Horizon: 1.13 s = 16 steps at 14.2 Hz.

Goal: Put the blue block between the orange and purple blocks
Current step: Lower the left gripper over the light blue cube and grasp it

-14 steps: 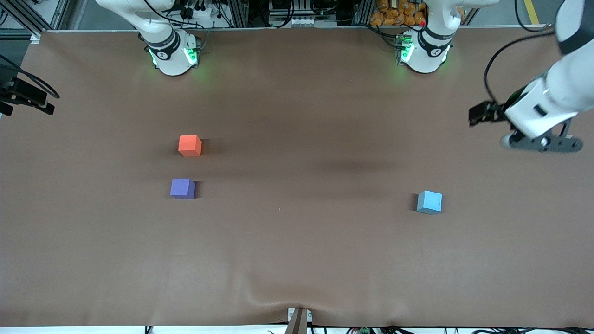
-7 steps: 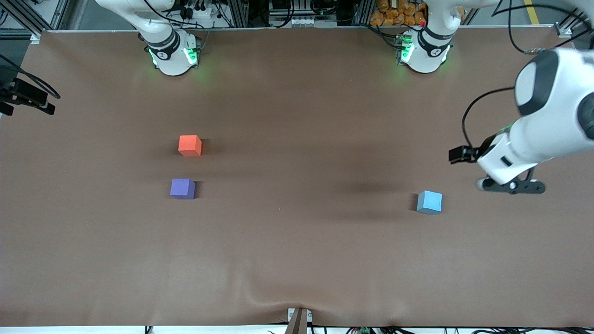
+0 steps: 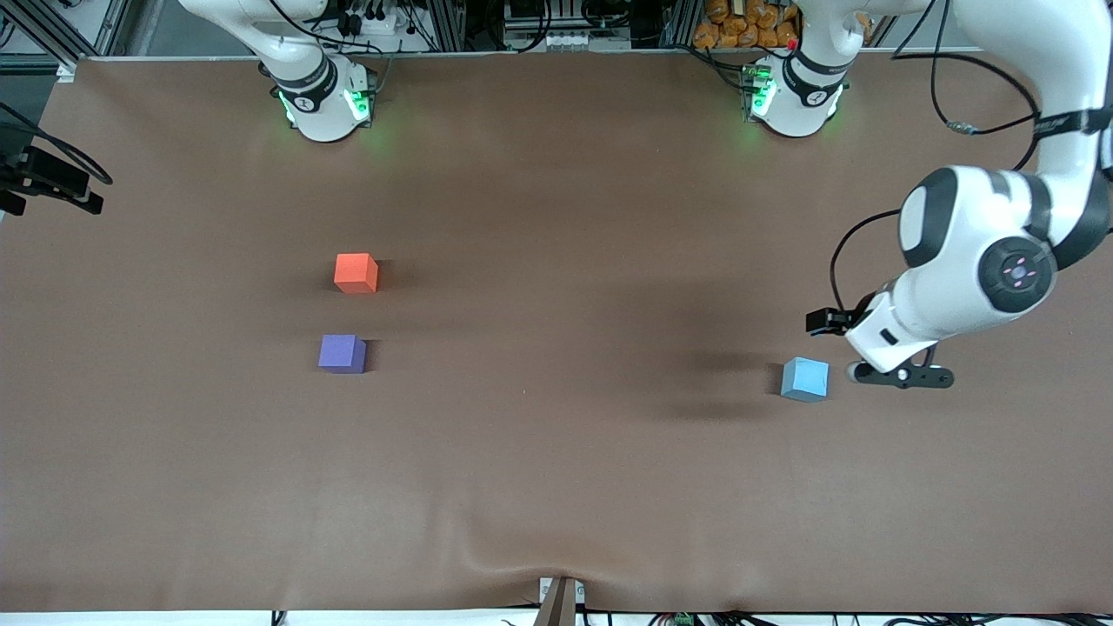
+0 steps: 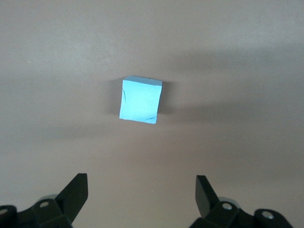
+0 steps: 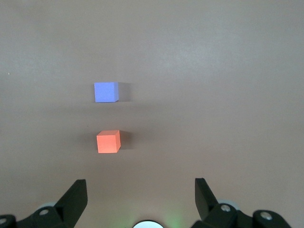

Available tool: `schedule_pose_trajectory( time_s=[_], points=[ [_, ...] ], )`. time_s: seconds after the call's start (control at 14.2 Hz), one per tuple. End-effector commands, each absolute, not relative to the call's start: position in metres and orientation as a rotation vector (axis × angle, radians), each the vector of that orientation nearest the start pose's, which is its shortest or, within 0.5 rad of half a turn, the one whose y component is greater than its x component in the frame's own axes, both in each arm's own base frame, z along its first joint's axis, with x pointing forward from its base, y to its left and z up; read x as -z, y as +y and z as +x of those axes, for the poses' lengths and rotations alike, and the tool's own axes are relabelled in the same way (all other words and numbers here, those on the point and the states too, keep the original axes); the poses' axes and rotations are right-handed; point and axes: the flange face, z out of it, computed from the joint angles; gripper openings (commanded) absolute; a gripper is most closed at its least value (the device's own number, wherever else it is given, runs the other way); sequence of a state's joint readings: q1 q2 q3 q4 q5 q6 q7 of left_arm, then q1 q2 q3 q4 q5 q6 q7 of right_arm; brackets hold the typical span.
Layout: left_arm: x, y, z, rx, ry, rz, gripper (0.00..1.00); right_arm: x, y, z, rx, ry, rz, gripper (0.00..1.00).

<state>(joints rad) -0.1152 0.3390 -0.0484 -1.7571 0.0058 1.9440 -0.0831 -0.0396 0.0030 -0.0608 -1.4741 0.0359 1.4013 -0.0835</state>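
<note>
The blue block (image 3: 805, 379) lies on the brown table toward the left arm's end. My left gripper (image 3: 900, 376) hangs open over the table just beside it, on the side of the left arm's end. In the left wrist view the blue block (image 4: 139, 100) lies ahead of the open gripper (image 4: 141, 190), with nothing between the fingers. The orange block (image 3: 356, 273) and the purple block (image 3: 342, 354) lie toward the right arm's end, the purple one nearer the front camera, a gap between them. My right gripper (image 5: 141, 190) waits open above its arm's base, looking at the orange block (image 5: 108, 141) and purple block (image 5: 105, 92).
The two arm bases (image 3: 322, 104) (image 3: 791, 100) stand at the table's edge farthest from the front camera. My black right gripper juts in at the right arm's end. The brown cover has a wrinkle (image 3: 522, 565) near the front edge.
The left arm has swung down and in from the table's end, bringing its open gripper close beside the blue block. No block has moved.
</note>
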Motion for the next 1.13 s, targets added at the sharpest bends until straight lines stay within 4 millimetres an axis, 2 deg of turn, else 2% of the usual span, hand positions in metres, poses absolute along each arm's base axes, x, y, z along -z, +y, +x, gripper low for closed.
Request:
schedule_pose_trajectory(
  time_s=[0.0,0.21,0.35,0.57,0.78,1.06],
  points=[
    [-0.32,-0.098,0.627,-0.244,0.1,-3.12,1.0,-0.658,-0.052,0.525,-0.107,0.042,-3.086,1.0],
    [-0.281,-0.095,0.636,-0.232,0.147,-3.121,1.0,-0.658,-0.052,0.525,-0.107,0.042,-3.086,1.0],
    [-0.264,-0.092,0.644,-0.195,0.231,-3.081,1.0,-0.658,-0.052,0.525,-0.107,0.042,-3.086,1.0],
    [-0.237,-0.097,0.657,-0.175,0.26,-3.071,1.0,-0.658,-0.052,0.525,-0.107,0.042,-3.086,1.0],
    [-0.21,-0.098,0.657,-0.178,0.263,-3.074,1.0,-0.658,-0.053,0.525,-0.107,0.045,-3.086,1.0],
    [-0.195,-0.101,0.654,-0.209,0.284,-3.068,1.0,-0.658,-0.053,0.525,-0.109,0.047,-3.086,1.0]
  ],
)
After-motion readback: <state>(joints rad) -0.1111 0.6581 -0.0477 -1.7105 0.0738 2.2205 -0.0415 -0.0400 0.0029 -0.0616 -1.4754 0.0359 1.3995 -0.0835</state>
